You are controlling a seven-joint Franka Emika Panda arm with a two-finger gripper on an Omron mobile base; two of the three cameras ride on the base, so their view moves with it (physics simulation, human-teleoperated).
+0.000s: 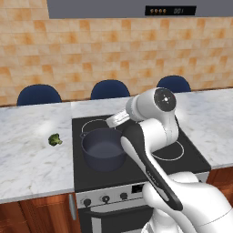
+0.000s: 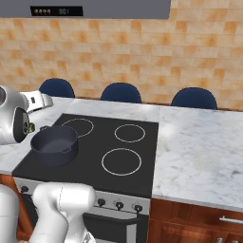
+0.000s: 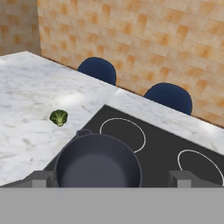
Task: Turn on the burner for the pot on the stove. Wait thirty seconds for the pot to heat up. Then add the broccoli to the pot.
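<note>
Left base view: you have the pot (image 1: 103, 148), round, dark blue-grey metal, lidless, on the front left ring of the stove (image 1: 191, 157), a flat black glass top with thin white rings. One small side handle shows at its left rim; the right rim is hidden behind the white arm. The broccoli (image 1: 55, 139) lies on the white marbled counter (image 1: 27, 154) left of the stove, well apart from the pot; it is too small for you to tell which way its stalk points. Dark knobs (image 1: 105, 198) line the silver front panel, some covered by the arm.

Right base view: the pot (image 2: 54, 144) shows a handle on its far left side. The arm cuts off the counter at the left edge.

Hand view: the gripper (image 3: 112, 178) hangs above the pot (image 3: 98, 164), jaws spread wide and grasping nothing. The pot's near rim is cut off. The broccoli (image 3: 58, 117) sits on the counter (image 3: 26, 87) beyond the pot's left side, green head up. Three dark blue chair backs (image 3: 169, 97) stand against the orange tiled wall.
</note>
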